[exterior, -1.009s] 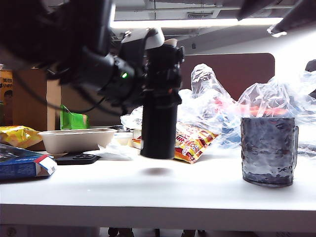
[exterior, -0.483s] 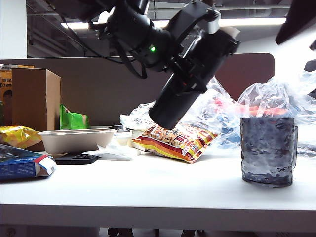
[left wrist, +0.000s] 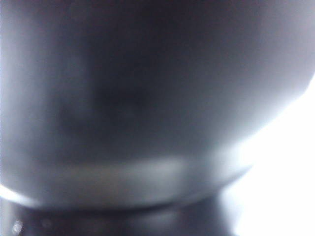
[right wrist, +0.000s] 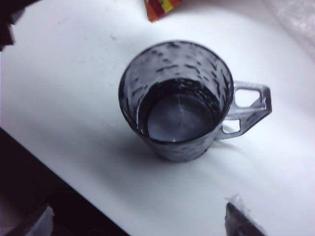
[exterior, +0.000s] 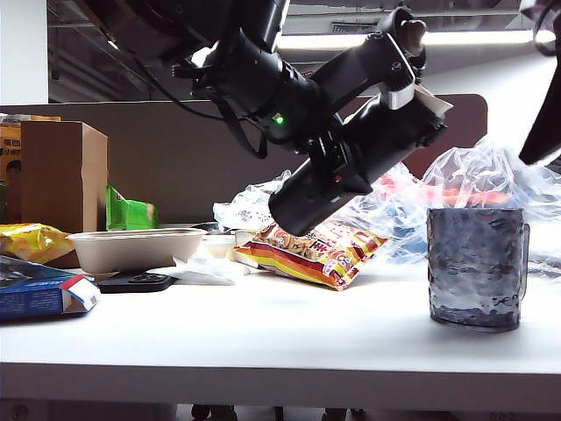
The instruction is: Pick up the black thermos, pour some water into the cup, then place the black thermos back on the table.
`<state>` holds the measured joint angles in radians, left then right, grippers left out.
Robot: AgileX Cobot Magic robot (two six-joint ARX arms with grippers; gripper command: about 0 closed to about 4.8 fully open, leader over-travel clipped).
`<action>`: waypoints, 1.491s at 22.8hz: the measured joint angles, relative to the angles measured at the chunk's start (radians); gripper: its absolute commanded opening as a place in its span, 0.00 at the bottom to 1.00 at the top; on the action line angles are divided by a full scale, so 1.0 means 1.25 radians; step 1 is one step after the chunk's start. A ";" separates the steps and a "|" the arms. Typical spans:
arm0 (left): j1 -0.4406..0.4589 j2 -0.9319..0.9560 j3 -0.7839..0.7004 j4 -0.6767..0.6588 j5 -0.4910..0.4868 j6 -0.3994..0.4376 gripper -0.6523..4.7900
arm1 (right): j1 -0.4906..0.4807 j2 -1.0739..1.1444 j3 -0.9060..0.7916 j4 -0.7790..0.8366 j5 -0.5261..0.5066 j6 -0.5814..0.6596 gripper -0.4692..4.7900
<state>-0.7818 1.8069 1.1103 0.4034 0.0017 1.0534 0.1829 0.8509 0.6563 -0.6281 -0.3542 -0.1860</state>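
The left gripper (exterior: 346, 162) is clamped on the black thermos (exterior: 351, 162) mid-body, holding it in the air above the table (exterior: 263, 338), well clear of the surface. The thermos is tilted hard, lid end up and toward the right of the exterior view, base end down toward the left; its flip lid (exterior: 405, 53) hangs open at the top with the pale spout (exterior: 429, 101) pointing to the right side, above and left of the cup (exterior: 478, 267). No water stream is visible. The left wrist view is filled with a blurred dark curved surface, the thermos (left wrist: 138, 98) right against the lens, and no fingers can be made out there.

The cup stands upright on the table at the right, handle on its far right side in the exterior view, apart from the thermos. The right wrist view looks down into the cup (right wrist: 177, 101): dark inside, handle (right wrist: 248, 108) sticking out sideways, standing near the table edge.

The right gripper's fingertips show at the bottom left and bottom right of its own wrist view; a dark arm part (exterior: 545, 114) is at the far right edge of the exterior view, above the cup. Jaws read as wide open, holding nothing.

Behind: a snack bag (exterior: 307, 250) lying flat, clear plastic bags (exterior: 491, 180), a beige tray (exterior: 136, 248), a cardboard box (exterior: 61, 175), a blue box (exterior: 39, 294) front left
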 measured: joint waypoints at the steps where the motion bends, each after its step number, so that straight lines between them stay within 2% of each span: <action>1: -0.005 0.001 0.000 0.003 0.003 0.020 0.11 | 0.000 0.000 -0.006 0.001 -0.005 -0.001 1.00; 4: -0.009 0.025 0.000 0.046 0.015 0.045 0.11 | 0.000 0.000 -0.006 0.039 -0.022 -0.002 1.00; 8: -0.007 0.032 0.002 0.157 0.013 0.024 0.11 | 0.000 0.000 -0.006 0.041 -0.022 -0.002 1.00; 13: -0.006 0.106 0.065 0.115 0.013 0.026 0.12 | 0.000 0.000 -0.006 0.042 -0.023 -0.002 1.00; 15: -0.005 0.103 0.077 0.130 0.013 0.027 0.12 | 0.000 0.000 -0.006 0.042 -0.023 -0.002 1.00; 25: -0.005 0.103 0.077 0.128 0.013 0.027 0.12 | 0.000 -0.007 -0.006 0.043 -0.023 -0.002 1.00; 28: 0.002 0.103 0.076 0.129 0.016 0.102 0.12 | 0.000 -0.011 -0.006 0.043 -0.023 -0.002 1.00; 32: 0.028 0.103 0.076 0.126 0.038 0.278 0.12 | 0.000 -0.011 -0.006 0.042 -0.023 -0.002 1.00; 34: 0.023 0.103 0.076 0.127 0.054 0.344 0.12 | 0.000 -0.011 -0.006 0.043 -0.023 -0.002 1.00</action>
<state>-0.7532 1.9354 1.2053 0.5617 0.0696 1.4834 0.1825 0.8375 0.6487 -0.5747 -0.3824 -0.1886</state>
